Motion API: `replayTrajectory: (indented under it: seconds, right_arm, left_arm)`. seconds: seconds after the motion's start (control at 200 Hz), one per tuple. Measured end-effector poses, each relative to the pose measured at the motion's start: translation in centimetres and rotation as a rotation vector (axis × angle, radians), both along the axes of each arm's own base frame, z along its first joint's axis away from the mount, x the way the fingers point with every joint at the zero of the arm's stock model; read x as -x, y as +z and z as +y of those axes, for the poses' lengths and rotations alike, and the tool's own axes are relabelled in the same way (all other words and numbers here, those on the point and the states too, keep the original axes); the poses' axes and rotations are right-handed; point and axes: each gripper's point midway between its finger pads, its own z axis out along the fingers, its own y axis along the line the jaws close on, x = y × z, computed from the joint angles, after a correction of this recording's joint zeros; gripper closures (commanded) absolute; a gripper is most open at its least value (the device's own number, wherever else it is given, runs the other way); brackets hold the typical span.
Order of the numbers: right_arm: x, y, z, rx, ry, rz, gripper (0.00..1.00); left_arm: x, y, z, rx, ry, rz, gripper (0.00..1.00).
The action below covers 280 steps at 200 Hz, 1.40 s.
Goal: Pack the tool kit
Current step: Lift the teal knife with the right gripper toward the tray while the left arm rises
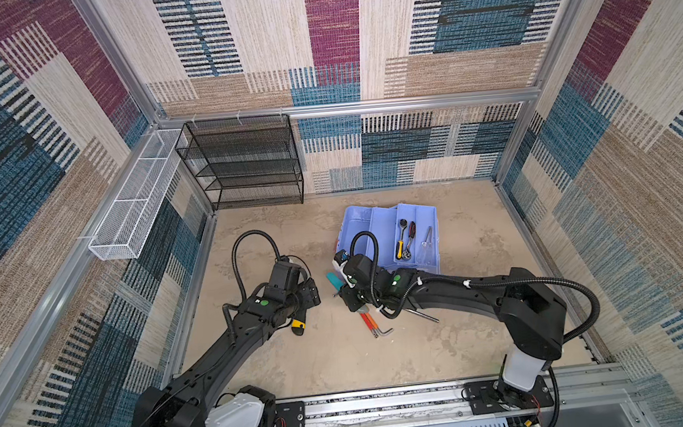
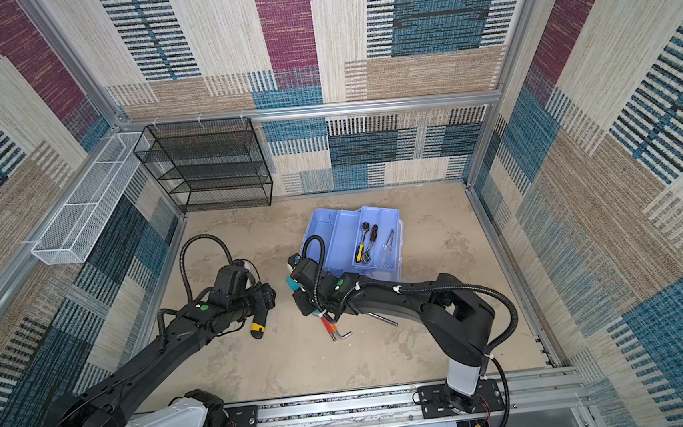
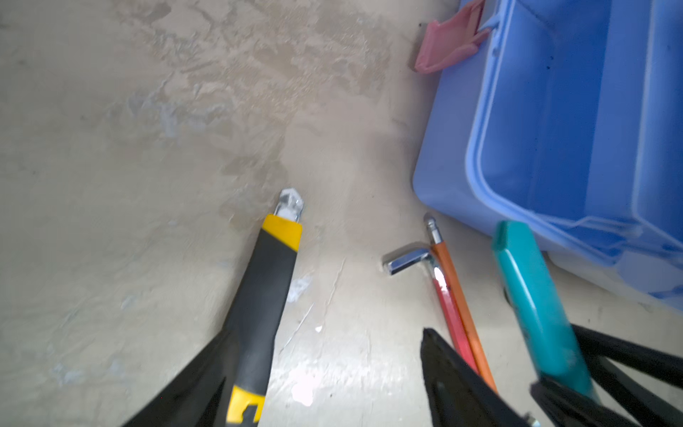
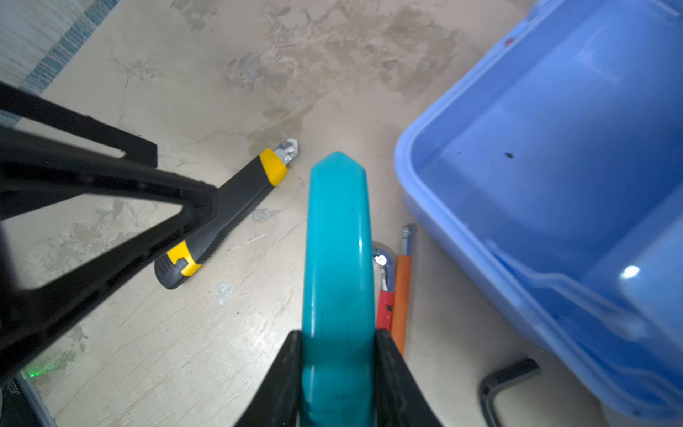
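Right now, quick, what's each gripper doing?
Left gripper: open over the utility knife, holding nothing.
Right gripper: closed on the teal-handled tool.

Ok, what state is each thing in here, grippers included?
tool kit: open, tray folded out.
pink latch: undone.
right gripper: shut on the teal handle.
left gripper: open, over the utility knife.
utility knife: lying on the table, unheld.
hex keys: lying on the table.
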Motion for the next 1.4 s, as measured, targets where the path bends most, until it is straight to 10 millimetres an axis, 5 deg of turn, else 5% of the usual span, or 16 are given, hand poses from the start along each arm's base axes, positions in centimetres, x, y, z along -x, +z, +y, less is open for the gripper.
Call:
replayTrajectory:
  seconds: [0.496,0.711,0.917,1.097,1.402]
  right_arm:
    - [-4.2,5.0,-7.8,-0.069,-0.169,-0.087,0.82]
    - [-6.0,5.2,-10.1,-0.068,-0.224,-0.096,0.82]
    - [-8.0,6.2,-11.1,-0.081,-0.265,-0.109,0.81]
    - [-9.3,6.6,-10.8,-0.084,-0.281,-0.118,0.81]
    - [-10.8,5.6,-12.4,-0.063,-0.327,-0.104,0.8]
  left_arm:
    - [-9.6,1.2,-6.3,0.029,-0.192,-0.002,0.33]
    - [-12.8,0.3,-8.2,0.015,-0.254,0.012,0.41]
    - [-14.1,-1.6,-9.4,0.014,-0.299,0.069,0.53]
    - [-13.6,-2.7,-9.5,0.015,-0.306,0.114,0.7]
    - [-11.8,-3.1,-10.3,0.036,-0.339,0.137,0.83]
